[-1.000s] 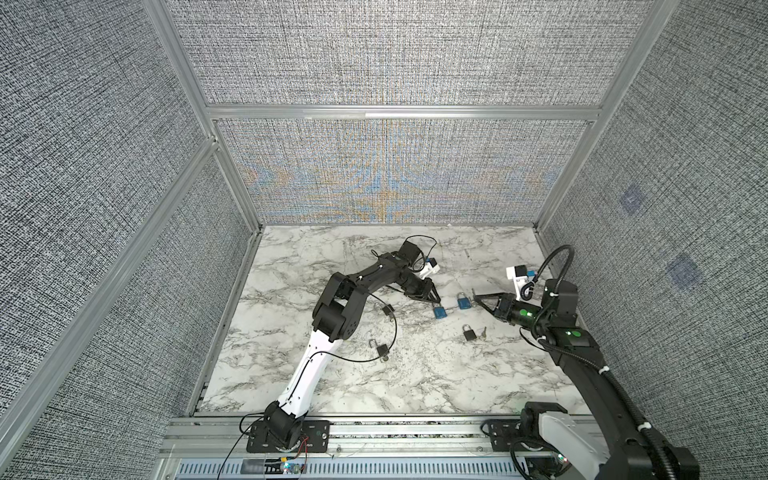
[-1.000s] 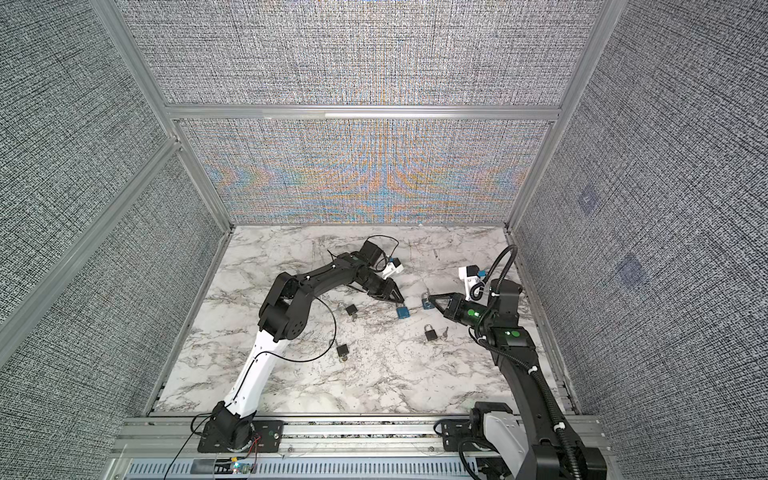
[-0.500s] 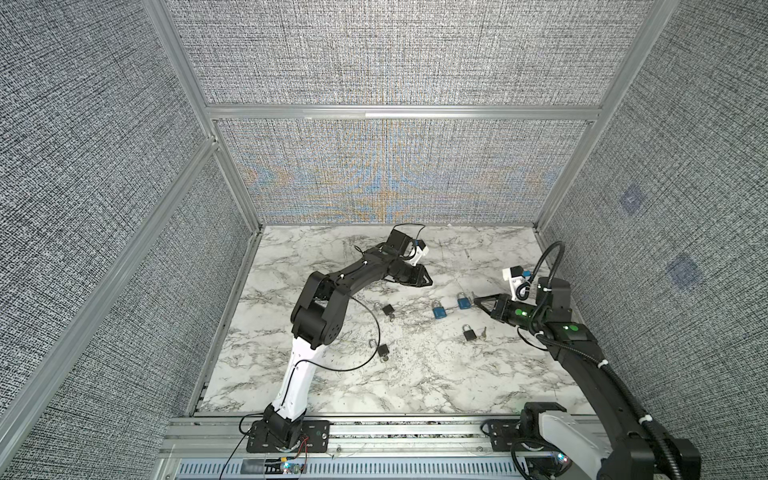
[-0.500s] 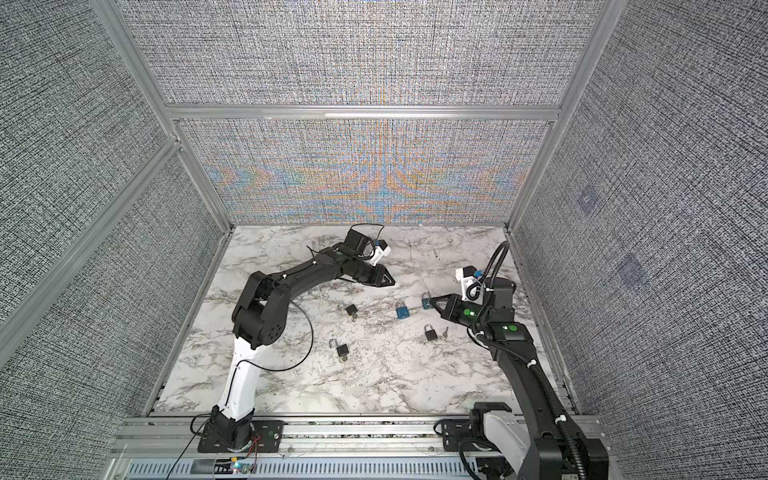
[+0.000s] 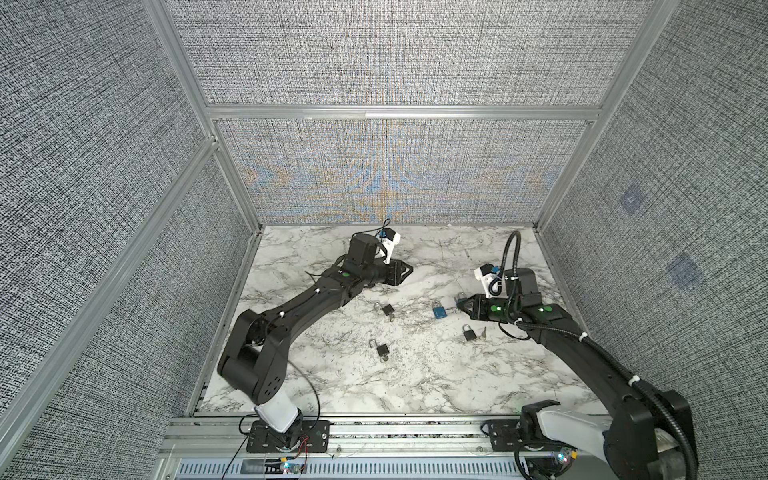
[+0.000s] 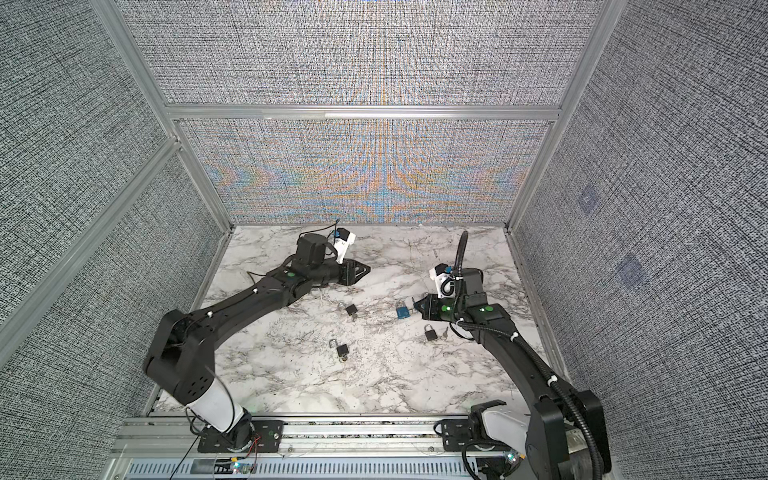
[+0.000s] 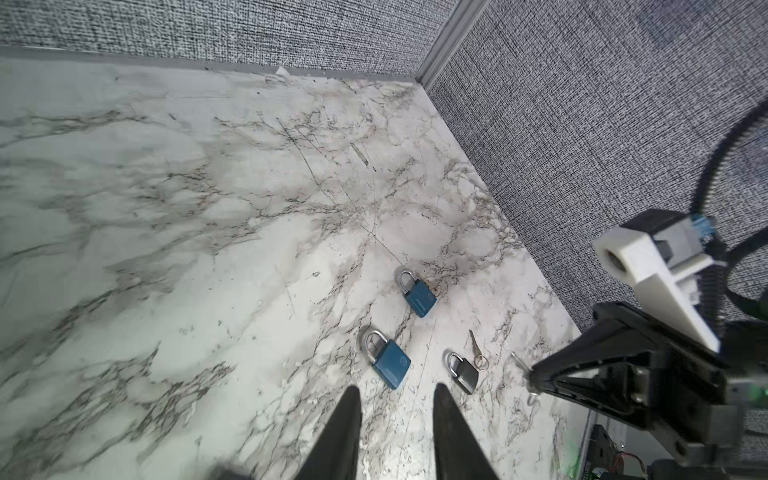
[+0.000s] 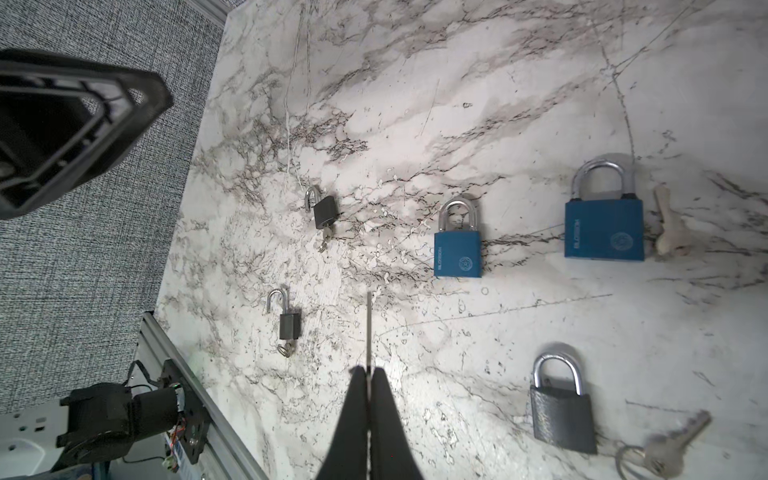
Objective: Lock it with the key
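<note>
Nearest on the marble desk (image 5: 415,386) lies an open-shackled black padlock (image 5: 381,350). Farther back, the right jaws pinch a key (image 8: 369,328) near a blue padlock (image 5: 439,311). Farthest, the left jaws stand apart, holding nothing, well clear of both padlocks.

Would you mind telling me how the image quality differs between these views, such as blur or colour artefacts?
In both top views, the back wall shows orange-and-blue moiré banding; in the left wrist view, the marble table is blurred toward one side, while a blue padlock is fairly clear; in the right wrist view, the dark padlock is crisp with only a soft shadow.
</note>
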Controlling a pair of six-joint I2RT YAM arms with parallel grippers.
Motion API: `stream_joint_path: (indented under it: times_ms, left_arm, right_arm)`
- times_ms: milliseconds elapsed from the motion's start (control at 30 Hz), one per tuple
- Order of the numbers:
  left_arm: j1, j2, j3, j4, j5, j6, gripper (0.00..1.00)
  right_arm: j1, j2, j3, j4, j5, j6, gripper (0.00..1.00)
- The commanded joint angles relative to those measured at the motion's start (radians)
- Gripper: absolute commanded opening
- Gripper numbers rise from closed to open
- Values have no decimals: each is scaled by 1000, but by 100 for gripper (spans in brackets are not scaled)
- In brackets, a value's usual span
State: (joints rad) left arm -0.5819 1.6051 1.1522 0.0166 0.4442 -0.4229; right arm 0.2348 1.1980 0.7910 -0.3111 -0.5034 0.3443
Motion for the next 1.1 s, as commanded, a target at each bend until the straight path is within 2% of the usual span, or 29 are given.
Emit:
stream_joint_path:
  times_ms: [0,167,300,667,1067]
  left_arm:
    - [6,-87,-86,78,-67,-21,33]
    - [17,-235,-266,198,-93,-72,35]
    - [20,-305,-349,255,-128,-85,36]
    - [22,-297,-350,218,-128,-93,36]
    - [22,-251,-334,235,-98,-102,36]
  right_arm:
    - [12,40,26,-20,75,-41,0]
    - [15,130,58,-9,84,-57,0]
    - [21,214,82,5,87,-67,0]
    - [26,408,126,35,140,-78,0]
    - [26,506,186,71,158,-72,0]
